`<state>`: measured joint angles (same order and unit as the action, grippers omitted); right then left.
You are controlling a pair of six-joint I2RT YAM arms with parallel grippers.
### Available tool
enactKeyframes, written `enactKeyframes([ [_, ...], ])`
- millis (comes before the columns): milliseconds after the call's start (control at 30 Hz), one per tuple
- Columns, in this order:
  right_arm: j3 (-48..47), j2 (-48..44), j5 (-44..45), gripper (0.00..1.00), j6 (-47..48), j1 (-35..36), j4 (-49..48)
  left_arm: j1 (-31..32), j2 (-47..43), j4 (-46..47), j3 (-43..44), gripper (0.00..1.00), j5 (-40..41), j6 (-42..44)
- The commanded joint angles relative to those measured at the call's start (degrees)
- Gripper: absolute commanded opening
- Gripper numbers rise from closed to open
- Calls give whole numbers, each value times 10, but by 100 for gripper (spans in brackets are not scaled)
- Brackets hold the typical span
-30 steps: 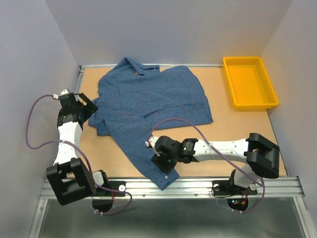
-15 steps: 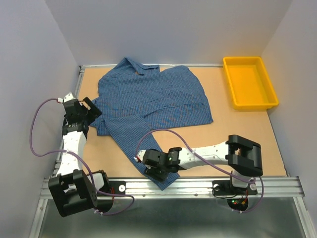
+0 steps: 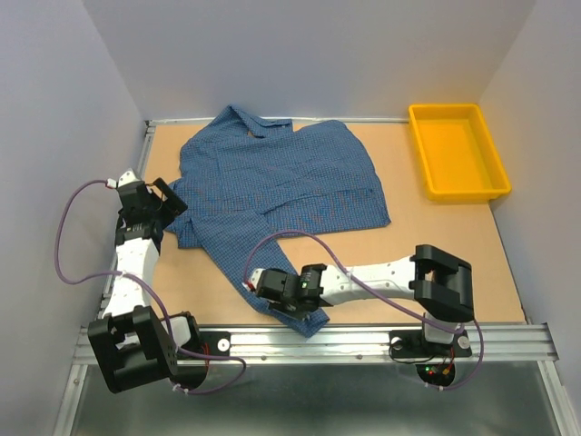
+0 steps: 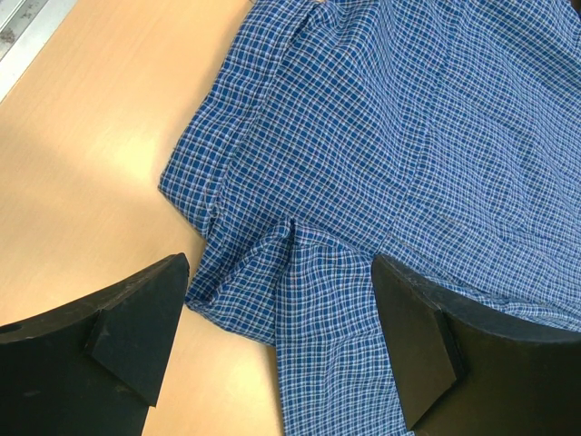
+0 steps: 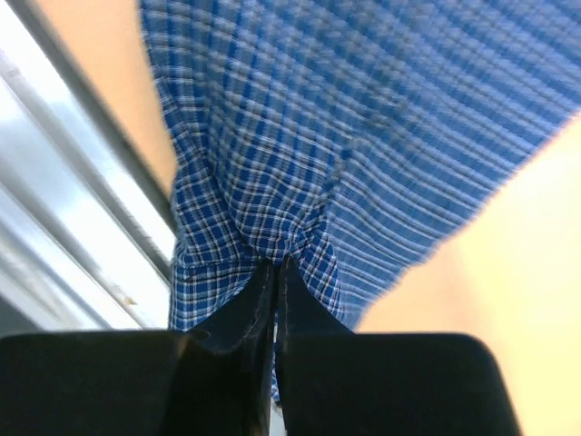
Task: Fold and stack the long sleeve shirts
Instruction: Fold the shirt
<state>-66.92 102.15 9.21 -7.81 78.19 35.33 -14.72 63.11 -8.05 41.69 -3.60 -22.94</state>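
Your right fingers [image 5: 243,313], open a second ago, now pinch a sleeve of the one shirt [image 3: 272,173]; left fingers [image 4: 136,318] stay wide; one bin [image 3: 457,153].

yellow bin [image 3: 457,150]: far right corner, upright | table [image 3: 436,238]: tan board | rail [image 3: 363,339]: near edge

My right gripper [image 3: 272,295] hides part of the shirt [image 3: 272,182] sleeve near the cuff from overhead. My left wrist view cuts the shirt off at its top and right edges.
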Motion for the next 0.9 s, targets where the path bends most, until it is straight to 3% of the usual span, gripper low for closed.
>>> enactKeyframes([
  [0, -87, -40, 83, 1, 33, -48, 66, 1, -4, 23, 2, 93, 4, 7],
  [200, -207, -28, 41, 1, 49, -169, 69, 2, -10, 24, 0, 94, 3, 4],
  [500, -468, 107, 141, 1, 140, -258, 70, 3, -7, 24, -2, 93, -2, 0],
  [600, -621, 169, 190, 1, 177, -281, 67, 6, -5, 23, -3, 93, -3, -2],
  [667, -670, 197, 220, 0, 184, -295, 48, 7, -5, 25, -3, 93, -4, -2],
  [867, -665, 233, 248, 1, 253, -302, -134, 14, -3, 26, -4, 93, -16, -3],
])
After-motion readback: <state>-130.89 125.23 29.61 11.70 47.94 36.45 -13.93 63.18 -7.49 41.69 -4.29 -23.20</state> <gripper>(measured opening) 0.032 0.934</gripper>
